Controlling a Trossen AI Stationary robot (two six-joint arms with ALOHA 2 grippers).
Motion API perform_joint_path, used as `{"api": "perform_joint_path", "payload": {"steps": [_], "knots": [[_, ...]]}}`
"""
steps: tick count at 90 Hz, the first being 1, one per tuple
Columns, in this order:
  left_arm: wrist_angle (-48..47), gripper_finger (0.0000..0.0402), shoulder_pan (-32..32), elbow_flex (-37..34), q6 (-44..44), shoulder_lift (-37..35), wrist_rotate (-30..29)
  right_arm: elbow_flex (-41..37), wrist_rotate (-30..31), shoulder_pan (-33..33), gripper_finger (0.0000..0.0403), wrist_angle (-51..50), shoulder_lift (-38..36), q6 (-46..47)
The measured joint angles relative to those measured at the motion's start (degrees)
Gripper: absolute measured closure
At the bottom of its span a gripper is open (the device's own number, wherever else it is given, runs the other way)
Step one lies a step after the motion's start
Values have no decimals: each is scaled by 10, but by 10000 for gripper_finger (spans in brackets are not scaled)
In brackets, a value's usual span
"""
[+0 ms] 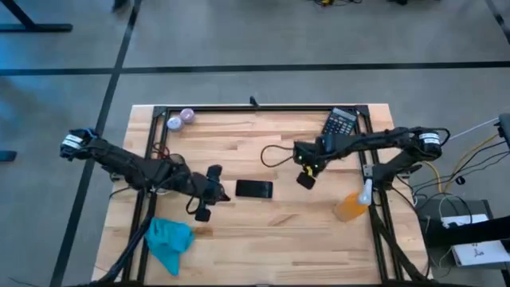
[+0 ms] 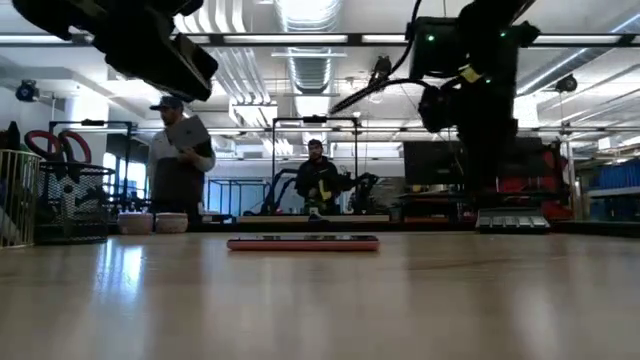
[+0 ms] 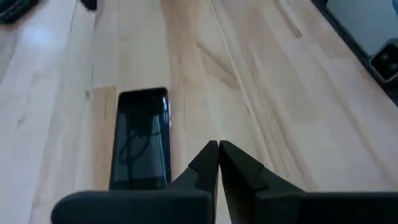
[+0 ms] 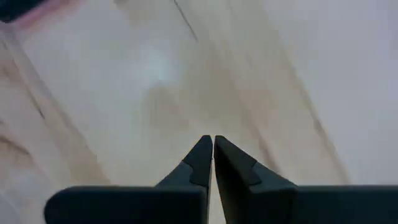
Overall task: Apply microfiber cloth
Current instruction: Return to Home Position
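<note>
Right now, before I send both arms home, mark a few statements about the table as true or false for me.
1. The microfiber cloth lies on the phone. False: it lies apart from the phone, at the left side of the table, beside the left arm.
2. The left gripper and the right gripper are both shut and empty. True.
3. The orange spray bottle is by the table's right edge. True.
4. The calculator sits next to the microfiber cloth. False: it is at the far right corner, well away from the cloth.
</note>
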Motion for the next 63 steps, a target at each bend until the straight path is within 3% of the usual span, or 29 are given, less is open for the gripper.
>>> {"api": "perform_joint_path", "payload": {"steps": [24,51,63], "knots": [[5,402,34,-8,6,-16,8,-40,6,-28,403,62,-41,-64],[72,402,44,-96,-12,-98,-8,-161,2,-28,403,191,-214,-64],[135,402,59,-159,-14,-160,-15,-221,-34,-28,403,289,-273,-63]]}}
